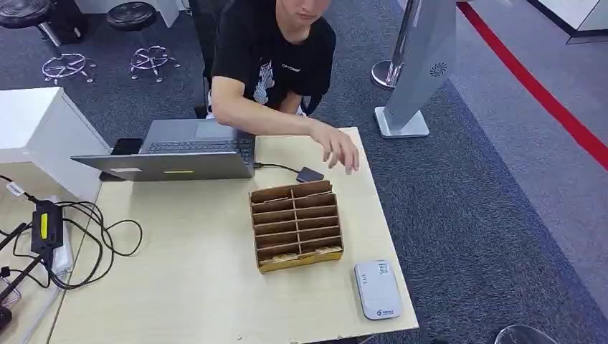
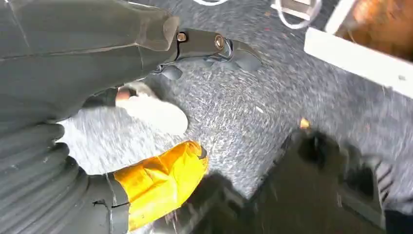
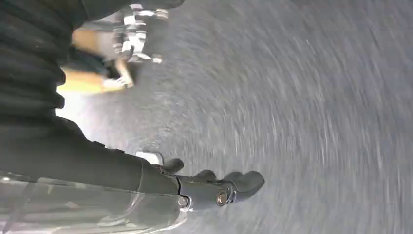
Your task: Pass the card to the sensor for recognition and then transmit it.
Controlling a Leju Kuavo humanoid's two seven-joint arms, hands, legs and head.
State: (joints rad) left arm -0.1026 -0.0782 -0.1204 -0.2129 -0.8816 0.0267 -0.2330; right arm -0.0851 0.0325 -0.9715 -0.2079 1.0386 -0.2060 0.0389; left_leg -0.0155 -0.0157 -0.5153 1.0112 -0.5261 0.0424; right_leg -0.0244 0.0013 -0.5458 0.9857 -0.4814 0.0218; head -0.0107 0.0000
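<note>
A wooden slotted card rack stands on the pale table, with yellowish cards in its front slots. A white flat reader lies near the table's front right corner. A small dark device on a cable sits behind the rack, and a person's hand hovers just over it. My left hand hangs above grey carpet, its dark fingers stretched out and holding nothing. My right hand also hangs over carpet with straight fingers and nothing in it.
An open grey laptop stands at the table's back left, and a person in a black shirt sits behind it. Black cables and a power brick lie at the left edge. A grey kiosk stand rises at the back right.
</note>
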